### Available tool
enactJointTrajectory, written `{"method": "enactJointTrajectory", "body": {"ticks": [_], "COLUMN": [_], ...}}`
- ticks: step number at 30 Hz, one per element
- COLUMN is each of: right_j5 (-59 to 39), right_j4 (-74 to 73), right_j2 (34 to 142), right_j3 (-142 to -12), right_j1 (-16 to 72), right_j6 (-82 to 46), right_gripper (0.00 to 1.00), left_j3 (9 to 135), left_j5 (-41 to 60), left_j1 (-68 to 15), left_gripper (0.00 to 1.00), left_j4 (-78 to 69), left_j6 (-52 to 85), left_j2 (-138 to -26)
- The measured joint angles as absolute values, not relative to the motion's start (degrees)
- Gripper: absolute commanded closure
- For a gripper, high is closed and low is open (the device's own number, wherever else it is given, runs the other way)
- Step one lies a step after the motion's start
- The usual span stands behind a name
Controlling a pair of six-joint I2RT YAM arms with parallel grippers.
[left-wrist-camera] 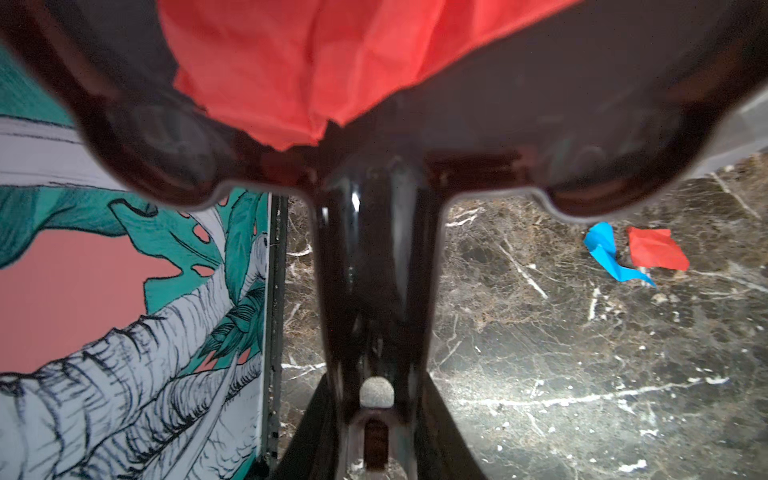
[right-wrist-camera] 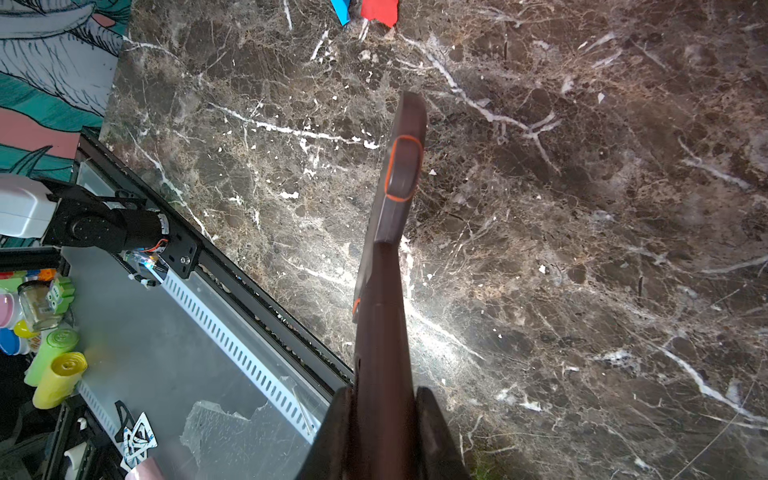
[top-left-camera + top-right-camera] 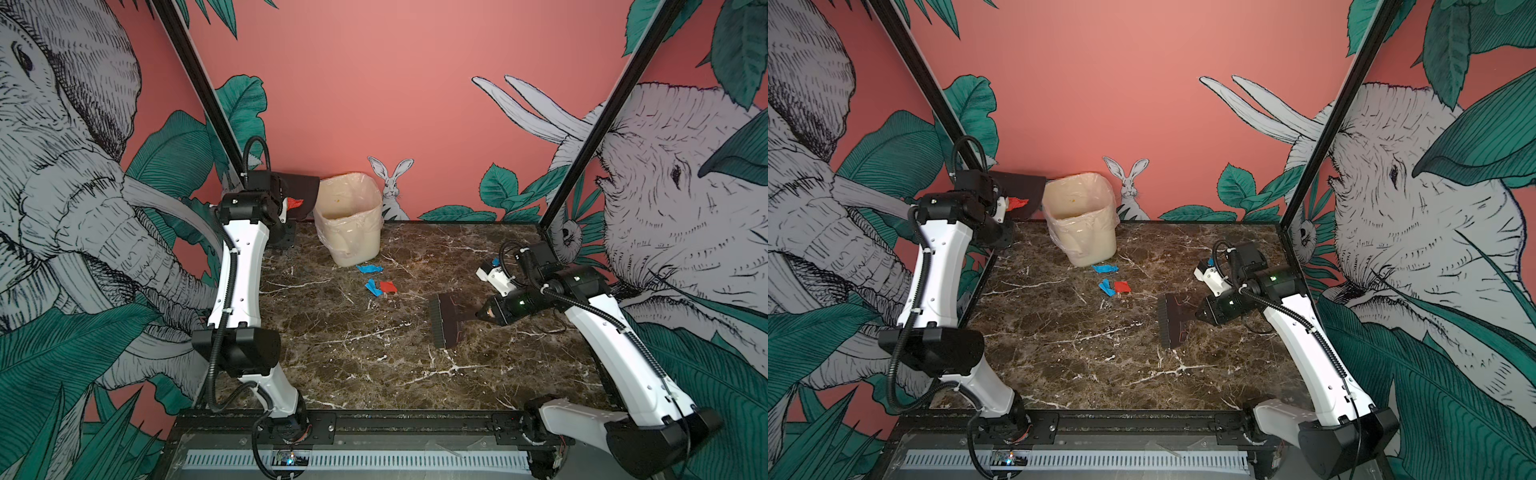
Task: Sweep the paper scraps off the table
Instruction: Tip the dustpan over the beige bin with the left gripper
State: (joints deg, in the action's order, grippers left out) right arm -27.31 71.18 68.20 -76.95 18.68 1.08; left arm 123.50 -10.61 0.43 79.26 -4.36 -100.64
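On the table [image 3: 374, 361], in front of the bin, lie the paper scraps: two blue ones [image 3: 369, 269] [image 3: 372, 287] and a red one [image 3: 388, 286], also seen in the left wrist view as blue [image 1: 606, 253] and red [image 1: 656, 249]. My left gripper [image 1: 376, 419] is shut on the handle of a dark dustpan [image 3: 301, 195], raised at the back left beside the bin. A red scrap [image 1: 324, 70] lies in the pan. My right gripper [image 2: 380, 399] is shut on a dark brush [image 3: 446, 320], its bristles above the table right of the scraps.
A cream bin [image 3: 357, 245] lined with clear plastic stands at the back of the table, right of the dustpan. Black frame posts rise at both back corners. A black rail [image 3: 415, 419] runs along the front edge.
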Motion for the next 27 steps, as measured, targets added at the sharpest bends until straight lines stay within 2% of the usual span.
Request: {"method": "enactJointTrajectory", "body": {"ticks": [5, 10, 27], "right_j5": [-27.88, -28.56, -30.65], "right_j4": [71.16, 71.2, 72.1], "right_j2": [67.81, 67.81, 67.81], "right_j3": [-76.95, -76.95, -76.95], "right_j1": [18.68, 18.68, 18.68], "right_j6": [0.69, 0.38, -0.97], "right_gripper": [1.0, 1.0, 1.0], "left_j3": [130.23, 134.13, 135.06], "left_j5": [-15.97, -22.5, -38.7], "left_j1": [-0.49, -4.97, -12.56], "left_gripper": [1.0, 1.0, 1.0], "left_j4": [81.3, 82.72, 82.63], "left_j6": [-5.93, -7.81, -16.51], "left_j2": [-106.98, -110.34, -112.36]}}
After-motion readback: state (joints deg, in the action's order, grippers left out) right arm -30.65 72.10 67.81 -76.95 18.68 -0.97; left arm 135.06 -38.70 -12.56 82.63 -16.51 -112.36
